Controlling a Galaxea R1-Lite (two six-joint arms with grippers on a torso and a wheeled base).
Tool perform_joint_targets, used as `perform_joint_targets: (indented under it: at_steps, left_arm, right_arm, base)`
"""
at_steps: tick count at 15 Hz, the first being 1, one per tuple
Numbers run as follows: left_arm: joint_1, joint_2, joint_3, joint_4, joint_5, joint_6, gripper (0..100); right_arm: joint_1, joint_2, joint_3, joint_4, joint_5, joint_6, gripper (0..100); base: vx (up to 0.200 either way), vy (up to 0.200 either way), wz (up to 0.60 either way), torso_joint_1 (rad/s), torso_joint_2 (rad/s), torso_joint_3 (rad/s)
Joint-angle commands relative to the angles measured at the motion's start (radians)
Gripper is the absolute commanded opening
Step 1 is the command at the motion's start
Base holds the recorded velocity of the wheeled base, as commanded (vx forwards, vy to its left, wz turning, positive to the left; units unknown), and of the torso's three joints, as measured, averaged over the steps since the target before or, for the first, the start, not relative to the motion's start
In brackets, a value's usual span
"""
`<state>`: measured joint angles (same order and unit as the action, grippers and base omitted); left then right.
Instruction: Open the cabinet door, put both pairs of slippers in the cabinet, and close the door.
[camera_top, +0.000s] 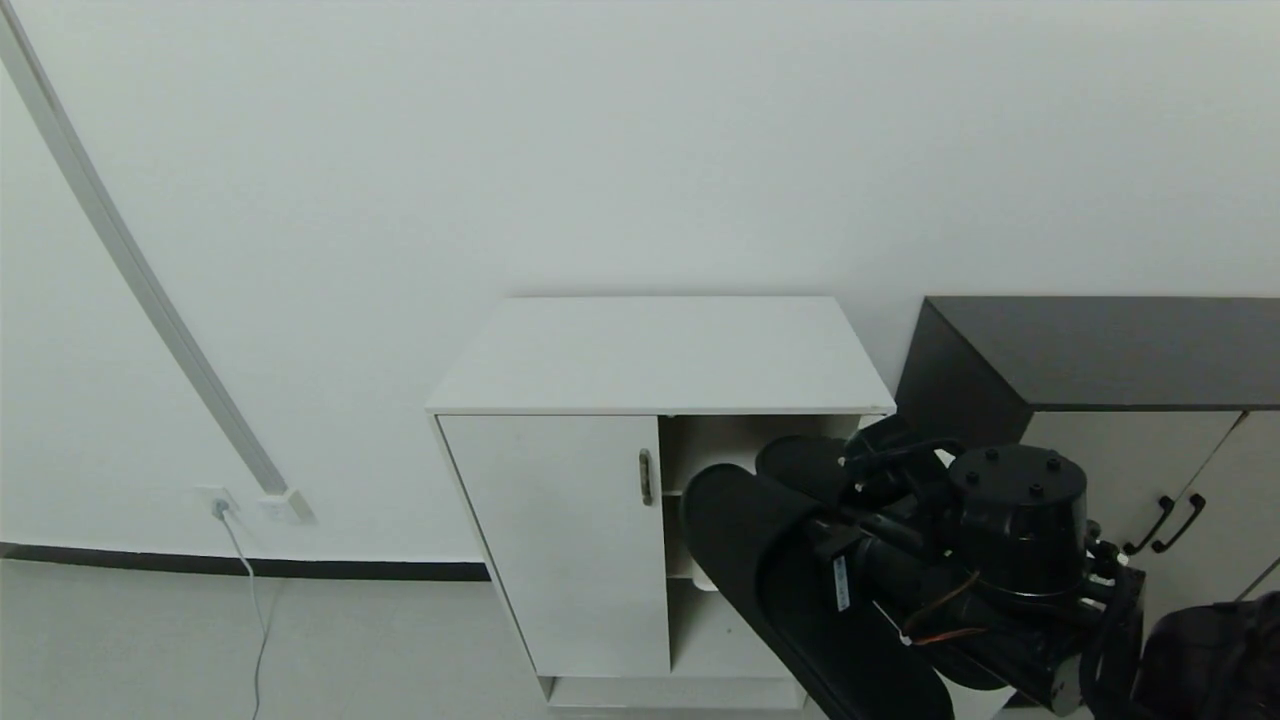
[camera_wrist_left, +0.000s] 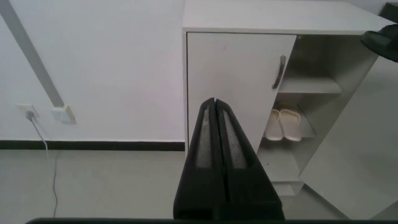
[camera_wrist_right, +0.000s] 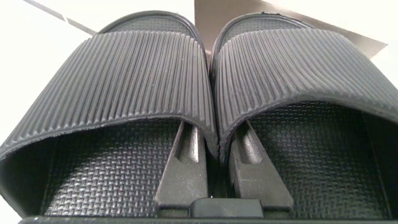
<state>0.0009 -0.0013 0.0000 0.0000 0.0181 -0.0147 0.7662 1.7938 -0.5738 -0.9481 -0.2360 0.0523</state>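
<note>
Right gripper (camera_wrist_right: 214, 134), pinched on the black slippers (camera_wrist_right: 143, 74) by their adjoining straps, has the open cabinet (camera_top: 715, 440) just ahead, toes leading

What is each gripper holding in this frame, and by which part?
The right gripper holds the pair of black slippers, one finger inside each, pinching their adjoining inner sides together. The left gripper is shut on nothing.

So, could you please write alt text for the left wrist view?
A white cabinet stands with one side open, and a pair of pale slippers lies on a shelf inside. The left gripper, shut and empty, points toward it.
</note>
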Motion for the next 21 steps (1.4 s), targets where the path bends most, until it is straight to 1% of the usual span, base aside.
perform_joint_targets:
  at_steps: [1, 6, 15, 21]
  left_arm:
    - [0.001, 0.001, 0.000, 0.000, 0.000, -0.001, 0]
    - [0.001, 0.001, 0.000, 0.000, 0.000, 0.001, 0]
    - [0.001, 0.001, 0.000, 0.000, 0.000, -0.001, 0]
    - [-0.001, 0.001, 0.000, 0.000, 0.000, -0.001, 0]
  right_arm:
    - [0.002, 0.007, 0.000, 0.000, 0.000, 0.000, 0]
    - [0.002, 0.007, 0.000, 0.000, 0.000, -0.003, 0]
    - [0.004, 0.007, 0.002, 0.000, 0.000, -0.005, 0]
    - [0.004, 0.007, 0.002, 0.000, 0.000, -0.005, 0]
  base:
    - [0.000, 0.000, 0.00, -0.168, 0.39, 0.207]
    - [0.000, 0.000, 0.00, -0.193, 0.45, 0.263]
    - [0.000, 0.000, 0.00, -0.216, 0.53, 0.324]
    - [0.000, 0.000, 0.00, -0.167, 0.50, 0.324]
